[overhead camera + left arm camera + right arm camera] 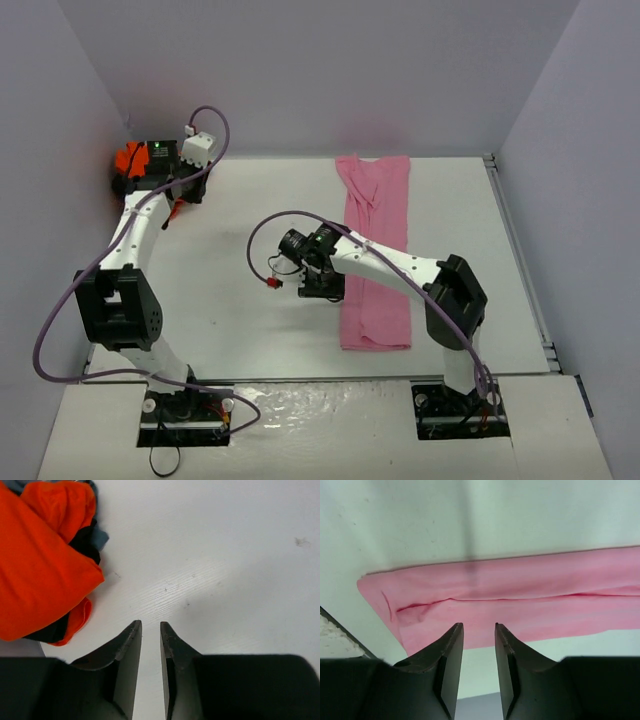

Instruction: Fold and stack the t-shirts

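A light pink t-shirt (375, 250) lies folded into a long narrow strip that runs from the table's back towards the front, right of centre. My right gripper (478, 626) hovers at the left edge of the pink t-shirt (520, 595) near its front end, jaws open with nothing between them. A bright orange t-shirt (128, 158) is bunched in the far left corner. Dark cloth (86, 541) is tangled in the orange t-shirt (40, 565). My left gripper (150, 625) sits over bare table just right of that heap, jaws slightly open and empty.
Grey walls close in the white table (250, 200) at the back and on both sides. A metal rail (518, 255) runs along the right edge. The right arm's (400, 268) forearm crosses over the pink strip. The front table edge (342, 630) shows in the right wrist view.
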Robot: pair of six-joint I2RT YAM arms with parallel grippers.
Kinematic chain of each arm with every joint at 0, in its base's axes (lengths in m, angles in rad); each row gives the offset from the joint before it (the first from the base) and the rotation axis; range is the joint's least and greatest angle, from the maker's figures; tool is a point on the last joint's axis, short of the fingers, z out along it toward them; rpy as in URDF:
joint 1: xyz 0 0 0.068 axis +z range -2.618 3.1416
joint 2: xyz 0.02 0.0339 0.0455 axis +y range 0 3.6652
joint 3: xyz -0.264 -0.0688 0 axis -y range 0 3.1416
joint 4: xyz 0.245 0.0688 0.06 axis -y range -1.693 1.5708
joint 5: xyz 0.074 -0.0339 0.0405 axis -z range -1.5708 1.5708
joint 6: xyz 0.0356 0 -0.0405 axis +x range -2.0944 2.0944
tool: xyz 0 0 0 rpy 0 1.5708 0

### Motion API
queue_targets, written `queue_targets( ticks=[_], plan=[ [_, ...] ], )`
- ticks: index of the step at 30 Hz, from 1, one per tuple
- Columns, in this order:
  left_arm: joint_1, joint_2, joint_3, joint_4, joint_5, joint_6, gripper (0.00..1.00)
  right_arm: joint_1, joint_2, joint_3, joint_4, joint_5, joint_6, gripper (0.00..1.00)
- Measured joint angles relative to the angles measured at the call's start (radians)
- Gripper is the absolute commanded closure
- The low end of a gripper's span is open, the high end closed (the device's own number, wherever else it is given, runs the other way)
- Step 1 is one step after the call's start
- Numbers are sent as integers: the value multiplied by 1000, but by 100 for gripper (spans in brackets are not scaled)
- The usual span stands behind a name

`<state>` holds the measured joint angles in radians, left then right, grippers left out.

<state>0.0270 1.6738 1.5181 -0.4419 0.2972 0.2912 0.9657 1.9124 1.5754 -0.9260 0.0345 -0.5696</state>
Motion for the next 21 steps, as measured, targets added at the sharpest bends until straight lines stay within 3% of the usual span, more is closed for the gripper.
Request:
queue_targets(
  ticks=[4, 9, 11, 13, 14, 16, 18, 19, 21],
  plan=[
    [-37, -10, 0, -19, 48, 17, 66, -9, -71, 20, 7, 17, 7, 56],
    [-136, -47, -33, -41, 110, 72, 66, -137, -124, -3, 70, 132, 26, 55],
    [-188, -52, -40, -50, 122, 89, 70, -258, -130, -14, 110, 172, 27, 60],
    [-235, -51, -42, -63, 139, 105, 94, -392, -133, -23, 149, 200, 28, 79],
    [-252, -49, -41, -73, 151, 113, 100, -456, -133, -26, 164, 205, 30, 86],
    [-267, -43, -36, -93, 178, 125, 100, -546, -133, -30, 189, 208, 36, 84],
    [-275, -33, -29, -112, 201, 136, 96, -606, -135, -40, 216, 209, 45, 66],
    [-278, -27, -23, -123, 209, 144, 89, -623, -136, -45, 228, 210, 52, 64],
    [-293, -12, -11, -148, 212, 166, 85, -635, -135, -47, 247, 214, 66, 60]
  ],
)
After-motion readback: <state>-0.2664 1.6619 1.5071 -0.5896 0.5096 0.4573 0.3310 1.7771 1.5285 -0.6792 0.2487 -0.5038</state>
